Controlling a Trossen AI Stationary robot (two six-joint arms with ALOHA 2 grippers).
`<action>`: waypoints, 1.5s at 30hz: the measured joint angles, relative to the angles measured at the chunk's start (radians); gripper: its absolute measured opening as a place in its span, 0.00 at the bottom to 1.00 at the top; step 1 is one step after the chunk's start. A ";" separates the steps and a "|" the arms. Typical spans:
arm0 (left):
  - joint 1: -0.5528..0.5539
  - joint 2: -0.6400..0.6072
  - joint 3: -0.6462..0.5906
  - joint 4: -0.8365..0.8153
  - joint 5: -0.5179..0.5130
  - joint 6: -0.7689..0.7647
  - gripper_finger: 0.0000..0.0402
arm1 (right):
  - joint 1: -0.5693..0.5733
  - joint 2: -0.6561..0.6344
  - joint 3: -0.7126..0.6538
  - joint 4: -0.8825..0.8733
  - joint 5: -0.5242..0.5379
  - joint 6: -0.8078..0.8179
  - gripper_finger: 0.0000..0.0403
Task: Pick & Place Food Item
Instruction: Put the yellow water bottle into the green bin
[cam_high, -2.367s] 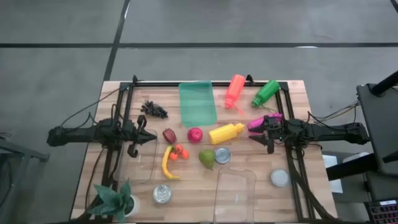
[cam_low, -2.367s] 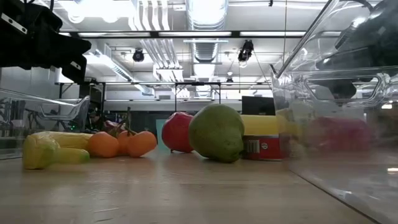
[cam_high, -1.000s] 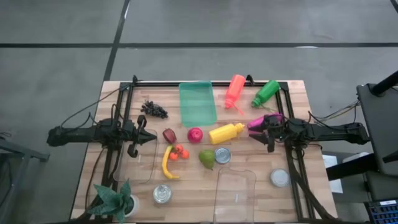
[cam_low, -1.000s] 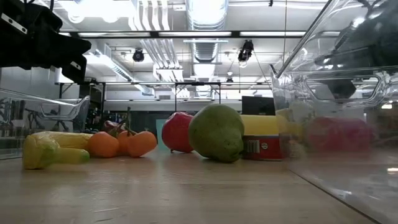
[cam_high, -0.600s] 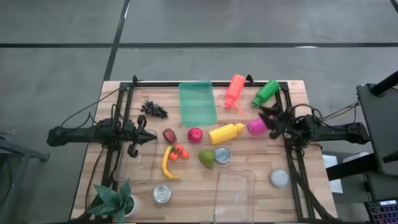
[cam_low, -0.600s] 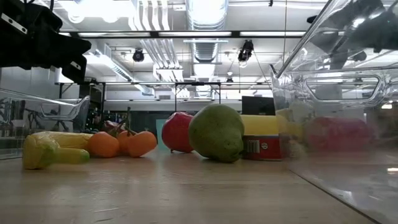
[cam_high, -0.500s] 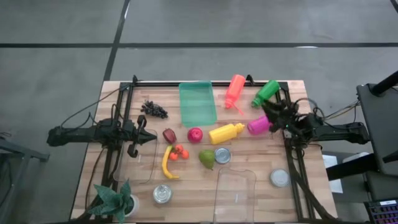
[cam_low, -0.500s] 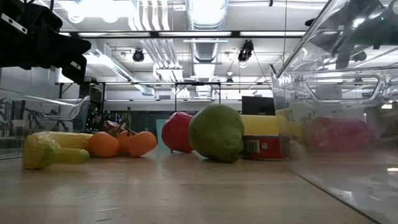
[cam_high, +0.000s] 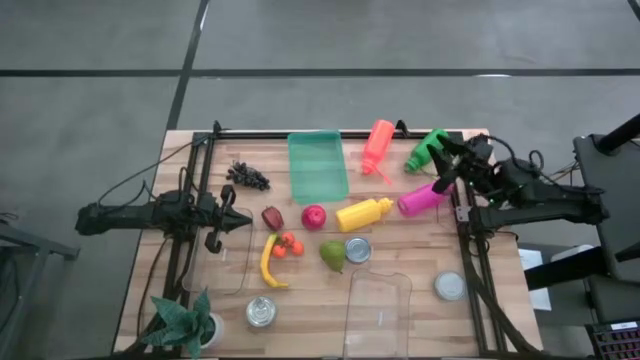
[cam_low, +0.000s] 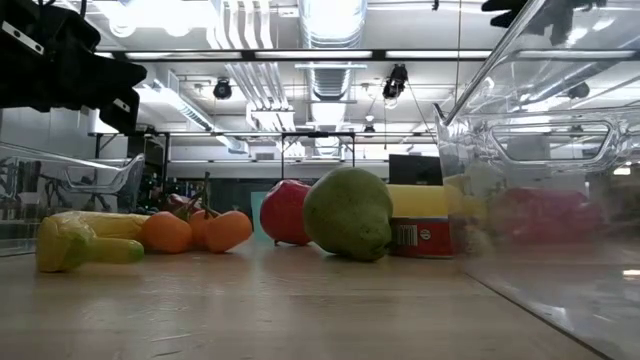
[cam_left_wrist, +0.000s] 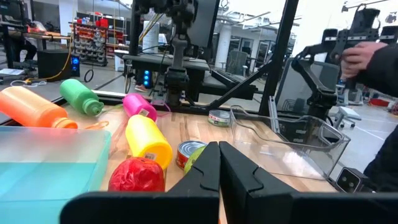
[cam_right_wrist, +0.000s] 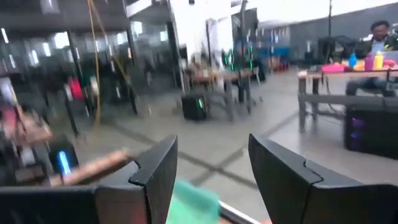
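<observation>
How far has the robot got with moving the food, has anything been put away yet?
Nothing looks put away: the green tray and the clear container hold no food. The right hand hangs open near the magenta bottle and green bottle, gripping nothing. The left hand waits shut on its side. The pear, banana and grapes lie loose on the table.

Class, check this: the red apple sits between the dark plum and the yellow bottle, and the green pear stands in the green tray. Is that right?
Not quite. The red apple does sit between the dark plum and the yellow bottle, but the green pear is on the bare table beside the tin can, not in the green tray. The high view shows it.
</observation>
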 joint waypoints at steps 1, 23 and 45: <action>0.000 0.000 0.000 0.000 0.000 0.000 0.00 | 0.000 0.025 0.045 -0.075 -0.003 0.012 0.48; 0.000 0.000 0.000 0.000 0.000 0.000 0.00 | -0.065 0.395 0.403 -0.803 -0.432 -0.025 0.48; 0.000 0.000 0.000 0.000 0.000 0.000 0.00 | -0.316 0.378 -0.007 -0.400 -0.882 -0.363 0.48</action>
